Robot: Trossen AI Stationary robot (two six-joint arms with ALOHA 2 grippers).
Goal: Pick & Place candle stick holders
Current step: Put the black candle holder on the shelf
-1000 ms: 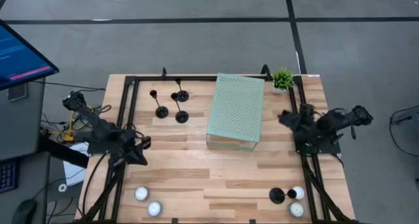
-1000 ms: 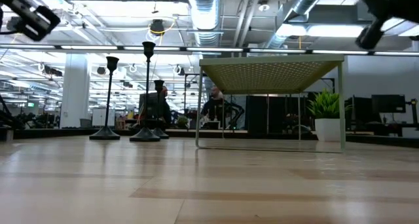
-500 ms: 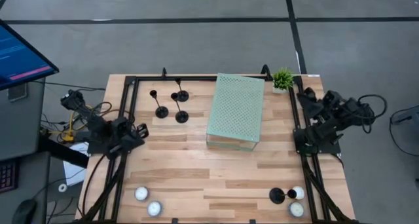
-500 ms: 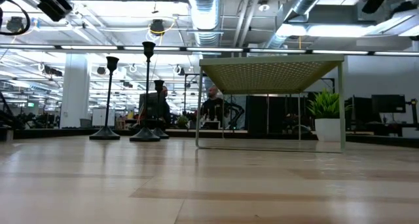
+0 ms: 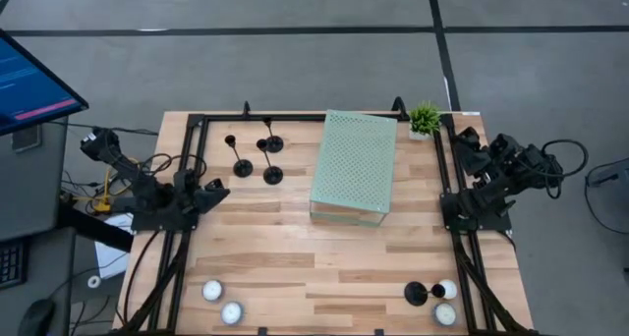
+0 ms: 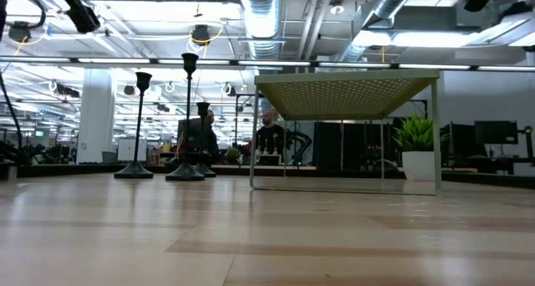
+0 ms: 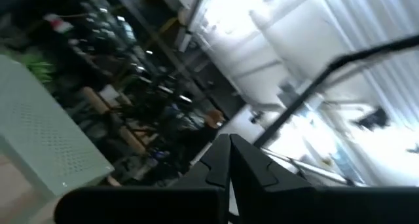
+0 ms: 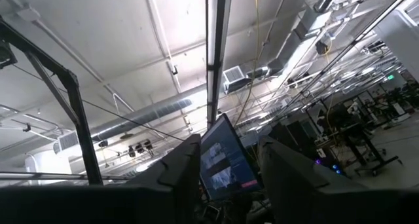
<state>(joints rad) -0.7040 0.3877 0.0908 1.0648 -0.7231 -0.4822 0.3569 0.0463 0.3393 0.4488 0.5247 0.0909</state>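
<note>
Three black candle stick holders [image 5: 237,165], [image 5: 270,143], [image 5: 272,175] stand upright on their disc bases at the table's far left; they also show in the low view [image 6: 189,119]. A fourth [image 5: 416,294] stands at the near right corner beside two white tealights [image 5: 446,289]. My left gripper [image 5: 218,187] hovers at the table's left edge, near side of the three holders, shut and empty [image 7: 229,160]. My right gripper [image 5: 458,138] is drawn back at the table's right edge, open and empty [image 8: 229,165].
A pale green perforated shelf [image 5: 354,164] stands on thin legs at the table's far middle. A small green potted plant [image 5: 425,118] stands at the far right corner. Two more tealights [image 5: 211,291] lie at the near left. A black frame [image 5: 295,117] runs round the table.
My left gripper has swung from pointing at the near edge toward the far edge and now points toward the table's middle. My right gripper has drawn back from beside the shelf toward the table's right edge and has risen. The holders have stayed where they were.
</note>
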